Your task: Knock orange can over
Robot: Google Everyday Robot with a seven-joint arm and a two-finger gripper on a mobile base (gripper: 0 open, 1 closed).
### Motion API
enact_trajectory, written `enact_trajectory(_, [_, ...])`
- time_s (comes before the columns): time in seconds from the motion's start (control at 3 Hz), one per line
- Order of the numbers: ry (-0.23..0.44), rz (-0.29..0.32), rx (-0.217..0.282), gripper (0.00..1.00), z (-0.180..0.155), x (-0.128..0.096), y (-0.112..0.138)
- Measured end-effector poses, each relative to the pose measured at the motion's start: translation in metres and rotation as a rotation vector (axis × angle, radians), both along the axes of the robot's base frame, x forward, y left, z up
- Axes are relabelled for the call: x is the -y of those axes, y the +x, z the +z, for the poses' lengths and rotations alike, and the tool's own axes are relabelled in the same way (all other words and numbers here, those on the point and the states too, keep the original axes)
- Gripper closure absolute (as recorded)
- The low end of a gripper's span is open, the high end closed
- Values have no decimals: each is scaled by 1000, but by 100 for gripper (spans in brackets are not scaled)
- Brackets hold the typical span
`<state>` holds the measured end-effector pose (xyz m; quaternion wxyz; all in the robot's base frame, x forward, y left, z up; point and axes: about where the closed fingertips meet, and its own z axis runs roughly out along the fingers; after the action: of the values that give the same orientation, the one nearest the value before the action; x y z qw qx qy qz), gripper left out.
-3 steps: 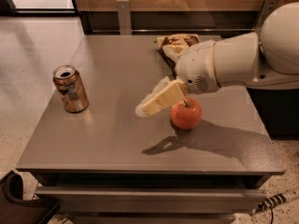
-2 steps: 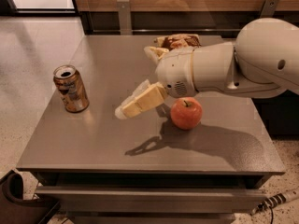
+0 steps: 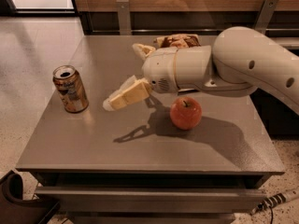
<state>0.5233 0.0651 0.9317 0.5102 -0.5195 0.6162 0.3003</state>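
Note:
The orange can [image 3: 70,88] stands upright near the left edge of the grey table [image 3: 140,148], its open silver top showing. My gripper [image 3: 108,104] reaches in from the right on a white arm, held above the table, its pale tips pointing left at the can. The tips are a short gap to the right of the can, not touching it. A round orange-red apple [image 3: 186,112] sits right of the gripper, below the arm.
A crumpled snack bag [image 3: 175,41] lies at the table's back, partly behind the arm. A wooden wall with metal brackets runs behind the table. A dark object [image 3: 18,202] sits on the floor at lower left and a cable [image 3: 275,200] at lower right.
The arm has swung left across the table, carrying the gripper from beside the apple to close by the can. The can and apple have not moved.

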Motion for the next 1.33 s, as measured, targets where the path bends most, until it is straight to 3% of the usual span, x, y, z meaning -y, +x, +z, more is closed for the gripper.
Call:
enact_trajectory(0.33, [39, 27, 28, 0, -8, -32, 21])
enact_trajectory(0.67, [59, 52, 33, 0, -16, -49, 27])
enact_trajectory(1.33, [108, 133, -13, 0, -50, -96, 27])
